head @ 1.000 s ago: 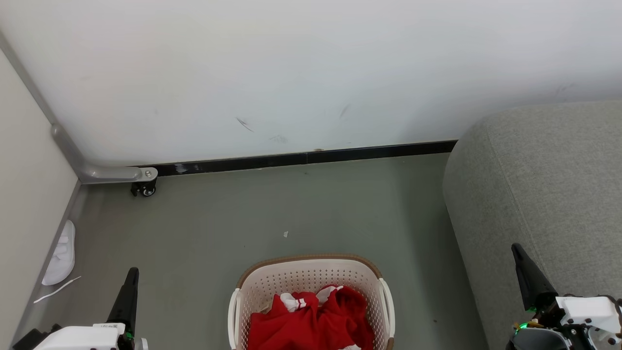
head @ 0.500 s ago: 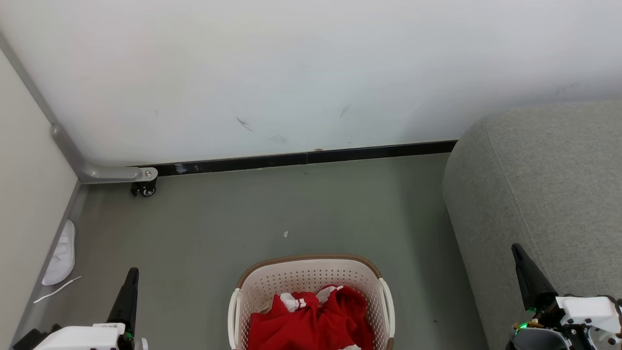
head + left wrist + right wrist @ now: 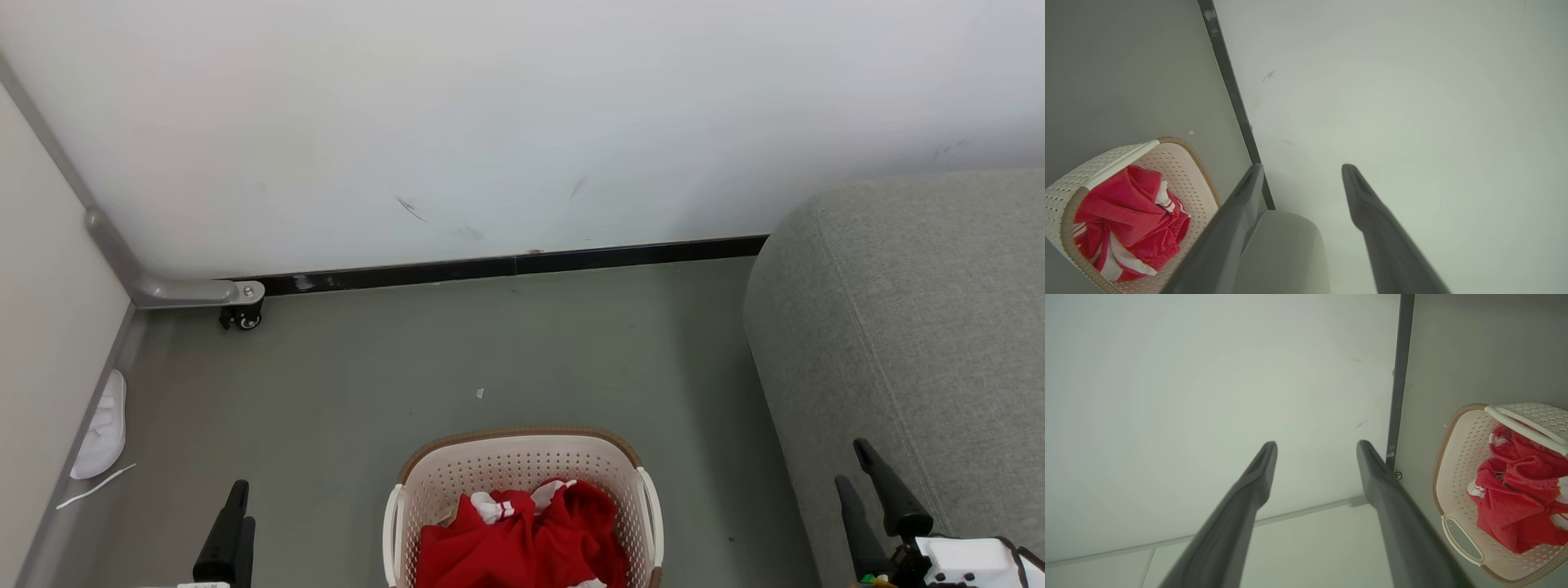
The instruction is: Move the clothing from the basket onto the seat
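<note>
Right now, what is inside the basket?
Inside the basket lies bunched red clothing with white stripes. Part of the perforated wall is bare. The bottom, and anything under the fabric, is covered, so I cannot tell.

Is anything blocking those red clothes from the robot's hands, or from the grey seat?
Nothing visible does. The clothing lies uncovered in the open-topped basket, with bare floor between it and the left hand, the right hand and the seat on the robot's right. The clothes need only be lifted over the basket's side.
</note>
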Tool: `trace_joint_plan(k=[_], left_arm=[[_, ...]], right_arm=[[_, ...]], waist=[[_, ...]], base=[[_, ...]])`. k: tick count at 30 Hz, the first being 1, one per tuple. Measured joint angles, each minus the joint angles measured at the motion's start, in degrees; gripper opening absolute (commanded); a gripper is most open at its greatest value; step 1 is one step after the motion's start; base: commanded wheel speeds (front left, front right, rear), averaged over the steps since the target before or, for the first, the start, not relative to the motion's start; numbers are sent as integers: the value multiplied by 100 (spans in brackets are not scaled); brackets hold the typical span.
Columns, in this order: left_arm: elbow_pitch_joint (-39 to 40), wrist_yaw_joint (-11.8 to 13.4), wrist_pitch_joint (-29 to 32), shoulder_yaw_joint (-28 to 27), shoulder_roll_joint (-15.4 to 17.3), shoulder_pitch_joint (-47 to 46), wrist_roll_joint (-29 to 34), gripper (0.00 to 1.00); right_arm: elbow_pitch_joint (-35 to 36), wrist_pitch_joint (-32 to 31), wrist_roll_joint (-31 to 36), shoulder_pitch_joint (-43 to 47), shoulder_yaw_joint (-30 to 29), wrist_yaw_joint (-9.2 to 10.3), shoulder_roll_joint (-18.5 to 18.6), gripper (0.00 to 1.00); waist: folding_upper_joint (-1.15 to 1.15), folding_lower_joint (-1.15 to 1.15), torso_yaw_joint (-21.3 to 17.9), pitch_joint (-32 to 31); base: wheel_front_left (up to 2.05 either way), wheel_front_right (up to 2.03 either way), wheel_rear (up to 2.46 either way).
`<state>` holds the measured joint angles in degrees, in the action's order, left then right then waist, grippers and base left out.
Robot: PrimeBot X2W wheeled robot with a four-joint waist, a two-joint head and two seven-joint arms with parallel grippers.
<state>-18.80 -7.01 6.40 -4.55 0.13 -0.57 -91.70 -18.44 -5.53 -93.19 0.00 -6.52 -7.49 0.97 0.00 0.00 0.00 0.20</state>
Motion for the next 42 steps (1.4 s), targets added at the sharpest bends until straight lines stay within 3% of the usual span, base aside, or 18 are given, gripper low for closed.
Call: trace_joint_plan(k=[16, 34, 42], left_arm=[[168, 0, -280, 2, 30, -21, 144, 100], [334, 0, -722, 190, 255, -144, 993, 100], [421, -1, -909, 359, 407, -146, 1567, 100]], right_arm=[[270, 160, 2, -37, 40, 0, 3, 100], [622, 565, 733, -174, 421, 0, 207, 100], [690, 765, 1246, -179, 691, 1, 431, 100]], waist=[[0, 4, 3, 16], [0, 88, 20, -38], [0, 100, 24, -62]], base=[[0, 0, 0], [0, 0, 0], [0, 0, 0]])
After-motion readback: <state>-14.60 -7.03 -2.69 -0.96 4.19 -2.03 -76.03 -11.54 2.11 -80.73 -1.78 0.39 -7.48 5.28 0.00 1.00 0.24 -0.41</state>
